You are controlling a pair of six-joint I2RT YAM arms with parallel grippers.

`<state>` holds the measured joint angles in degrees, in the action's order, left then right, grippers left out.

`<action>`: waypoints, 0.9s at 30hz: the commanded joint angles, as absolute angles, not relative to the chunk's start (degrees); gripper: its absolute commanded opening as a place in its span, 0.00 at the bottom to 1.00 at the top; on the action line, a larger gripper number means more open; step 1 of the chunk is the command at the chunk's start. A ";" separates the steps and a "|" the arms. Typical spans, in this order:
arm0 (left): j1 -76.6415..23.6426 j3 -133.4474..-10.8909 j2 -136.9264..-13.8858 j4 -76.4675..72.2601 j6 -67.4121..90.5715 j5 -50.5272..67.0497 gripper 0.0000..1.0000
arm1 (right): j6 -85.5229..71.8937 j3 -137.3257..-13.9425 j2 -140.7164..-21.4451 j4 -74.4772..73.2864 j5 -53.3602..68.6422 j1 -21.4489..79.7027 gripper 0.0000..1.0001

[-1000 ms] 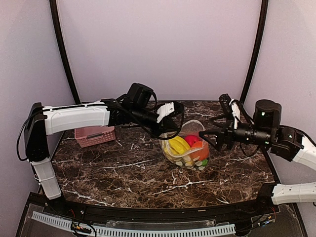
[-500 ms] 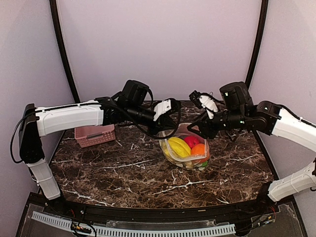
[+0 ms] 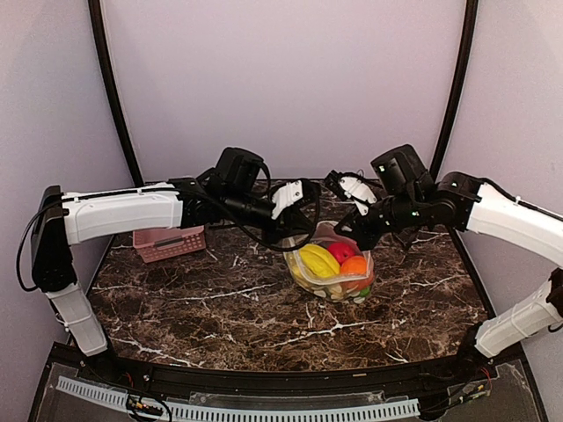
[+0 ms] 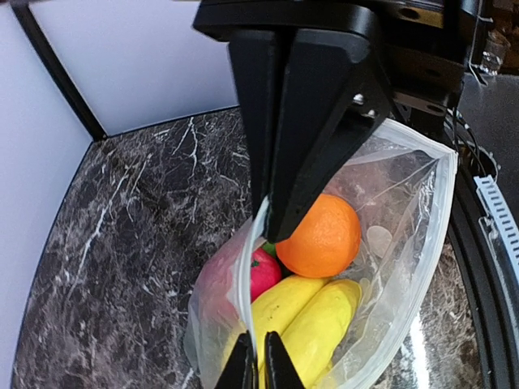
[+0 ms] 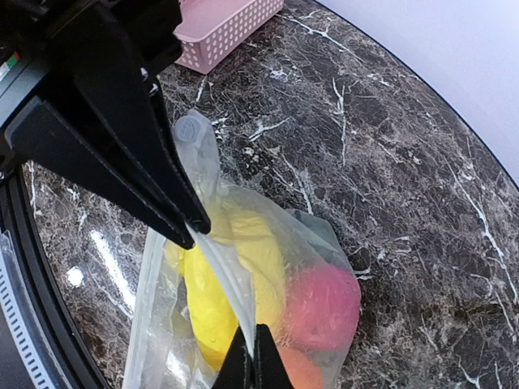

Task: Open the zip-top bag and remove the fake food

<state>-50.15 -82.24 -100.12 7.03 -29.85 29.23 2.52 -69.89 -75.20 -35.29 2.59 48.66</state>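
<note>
The zip-top bag [image 3: 334,280] sits mid-table with its mouth gaping upward. Inside lies the fake food: two yellow bananas [image 3: 318,260], an orange ball [image 3: 354,265] and a pink-red ball [image 3: 341,250]. My left gripper [image 3: 302,234] reaches in from the left and is shut on the bag's white zip strip [image 4: 253,324]. My right gripper [image 3: 346,230] comes from the right and is shut on the same strip [image 5: 231,300]. In the left wrist view my left gripper [image 4: 258,366] pinches the strip beside the bananas [image 4: 316,324] and orange ball [image 4: 320,235]. My right gripper [image 5: 249,365] shows above the pink-red ball [image 5: 320,304].
A pink perforated basket [image 3: 169,241] stands at the back left of the marble table [image 3: 220,308], also visible as the pink basket [image 5: 223,24] in the right wrist view. Curved black poles and pale walls close off the back.
My right arm swung in from the right side to the bag's mouth, and its jaws went from wide open to shut on the zip strip. The left gripper stayed shut, shifting slightly.
</note>
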 commanded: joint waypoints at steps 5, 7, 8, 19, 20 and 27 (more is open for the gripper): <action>-50.46 -74.76 -91.56 4.06 -12.33 16.69 0.31 | -5.63 -64.60 -73.71 -25.36 7.16 48.97 0.00; -50.49 -69.99 -87.83 1.95 -7.70 14.59 0.38 | -7.18 -63.08 -73.89 -22.43 8.29 48.96 0.00; -50.48 -66.25 -86.50 -0.17 -4.26 12.55 0.42 | -7.80 -62.42 -74.12 -21.39 8.68 48.96 0.00; -50.53 -47.60 -73.44 -7.83 22.61 8.23 0.44 | -12.04 -60.99 -77.81 -12.16 15.34 48.96 0.00; -50.64 -46.02 -74.21 -9.28 25.45 9.75 0.44 | -12.78 -61.00 -78.25 -10.99 16.52 49.03 0.00; -51.74 -42.03 -79.27 -21.69 33.25 12.35 0.49 | -15.78 -59.30 -80.70 -6.05 19.16 50.52 0.00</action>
<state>-50.92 -43.83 -77.60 -12.71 26.00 10.37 -13.08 -60.90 -79.59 -11.97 16.45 48.99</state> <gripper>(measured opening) 0.472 0.006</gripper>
